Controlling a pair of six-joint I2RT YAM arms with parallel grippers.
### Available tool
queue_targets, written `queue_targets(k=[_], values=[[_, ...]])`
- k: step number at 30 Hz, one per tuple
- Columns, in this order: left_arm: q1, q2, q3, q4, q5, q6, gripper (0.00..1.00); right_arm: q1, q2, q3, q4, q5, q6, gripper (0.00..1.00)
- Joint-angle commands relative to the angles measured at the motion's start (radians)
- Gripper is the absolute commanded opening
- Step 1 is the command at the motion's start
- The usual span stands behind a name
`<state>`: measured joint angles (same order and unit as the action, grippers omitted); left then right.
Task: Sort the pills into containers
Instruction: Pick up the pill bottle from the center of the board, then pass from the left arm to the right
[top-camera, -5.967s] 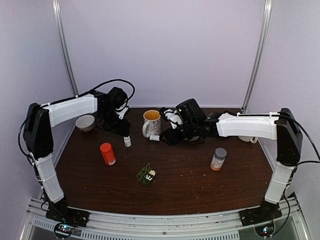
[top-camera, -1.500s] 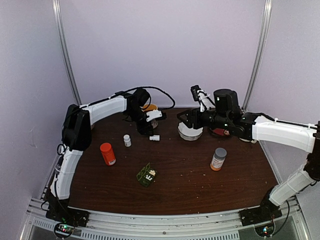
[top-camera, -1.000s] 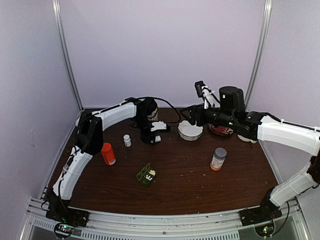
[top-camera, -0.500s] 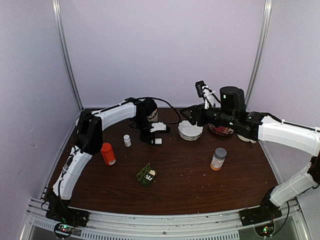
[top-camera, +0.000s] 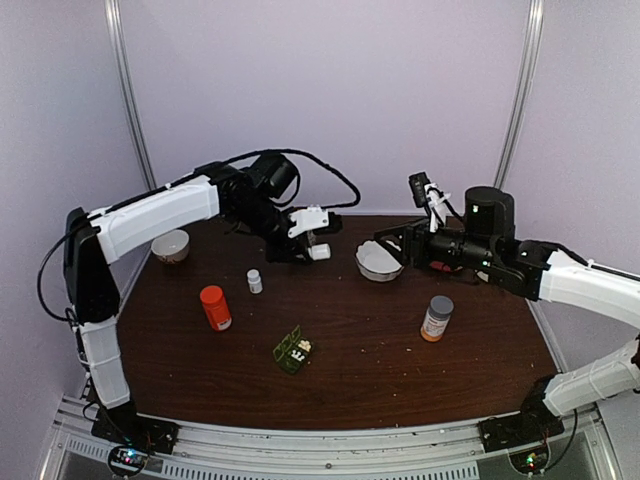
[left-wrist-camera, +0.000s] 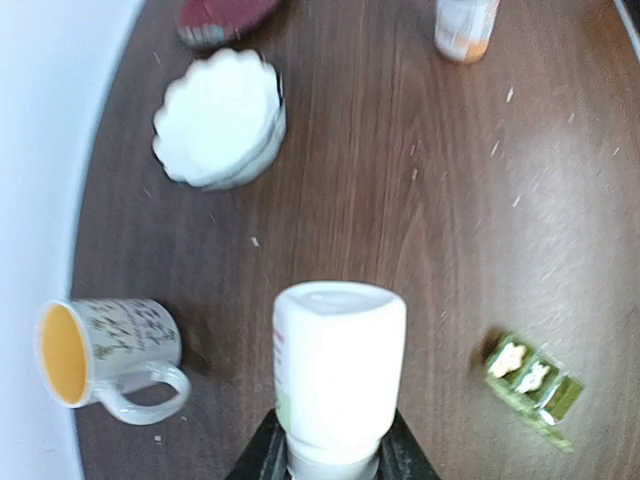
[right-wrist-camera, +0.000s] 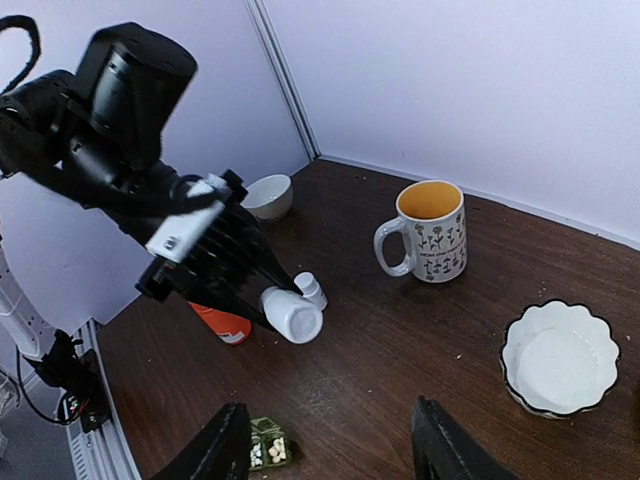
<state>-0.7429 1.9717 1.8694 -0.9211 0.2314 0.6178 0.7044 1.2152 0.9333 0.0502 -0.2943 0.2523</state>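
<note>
Small dark green rectangular plastic pill box (top-camera: 292, 350) is lying open. The left gripper (left-wrist-camera: 335, 455) is clamping a small white plastic bottle (left-wrist-camera: 338, 365) aloft, well beyond the box; a slipping neck grip risks a spill. The right gripper (right-wrist-camera: 330, 450) is partly open, empty.

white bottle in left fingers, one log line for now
left fingers: shut on white bottle, above table | right fingers: open, empty | pill box: on table
</note>
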Motion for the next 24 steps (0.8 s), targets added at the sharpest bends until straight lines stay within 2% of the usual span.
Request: queue_targets(k=[1, 6, 10, 16, 24], values=[[-0.064, -0.132, -0.095, 0.096, -0.050, -0.076, 0.19, -0.003, -0.057, -0.043, 0.067, -0.121, 0.109, 0.57], [-0.123, -0.261, -0.153, 0.110, -0.073, -0.104, 0.19, 0.001, -0.060, -0.074, 0.168, -0.281, 0.266, 0.58], [-0.172, -0.303, -0.164, 0.107, -0.147, -0.105, 0.19, 0.018, -0.021, -0.049, 0.214, -0.349, 0.373, 0.60], [-0.202, -0.331, -0.173, 0.100, -0.205, -0.110, 0.19, 0.107, 0.040, 0.072, 0.018, -0.254, 0.336, 0.65], [-0.231, -0.367, -0.187, 0.096, -0.190, -0.112, 0.20, 0.135, 0.109, 0.118, 0.039, -0.270, 0.395, 0.56]])
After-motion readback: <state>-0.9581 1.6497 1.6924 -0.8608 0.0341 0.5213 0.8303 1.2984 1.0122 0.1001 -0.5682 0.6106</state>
